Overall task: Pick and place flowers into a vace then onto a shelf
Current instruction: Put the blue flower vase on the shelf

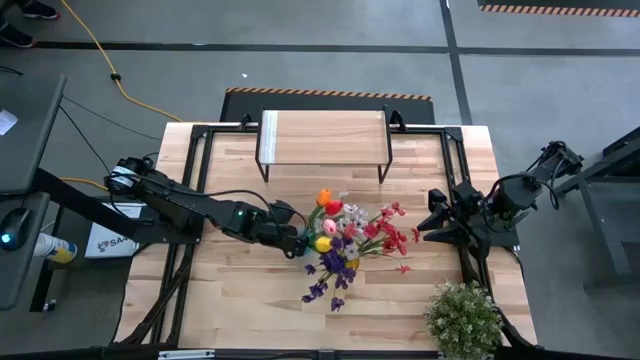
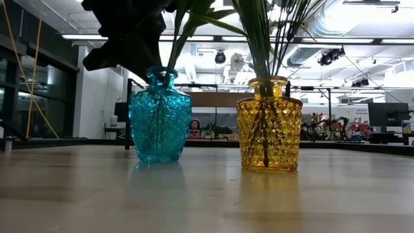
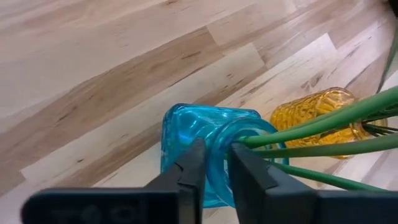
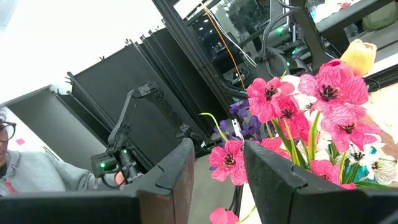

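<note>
A blue glass vase (image 2: 160, 116) and a yellow glass vase (image 2: 268, 126) stand side by side on their bases at mid-table, each with green stems in it. Seen from above, the flowers (image 1: 345, 235) spread over both vases: orange, red, pink and yellow heads with purple and white sprays. My left gripper (image 1: 292, 236) reaches in from the table's left and is shut at the blue vase's mouth (image 3: 249, 132). My right gripper (image 4: 217, 180) is open and waits right of the flowers, touching nothing. The shelf (image 1: 323, 138) stands at the far edge. My left gripper pinches the rim of the blue vase's neck (image 3: 216, 163) between its two fingers, on the side toward the table's left. One finger (image 3: 194, 167) lies outside the neck; the other (image 3: 247, 171) appears to sit in the mouth beside the stems. It comes slanting down from the left. The vase stands upright on the table.
A bushy pale-green potted plant (image 1: 463, 318) sits at the table's near right corner. Black frame rails (image 1: 195, 160) run along the table's left and right sides. A person (image 4: 9, 158) shows beyond the table in the right wrist view.
</note>
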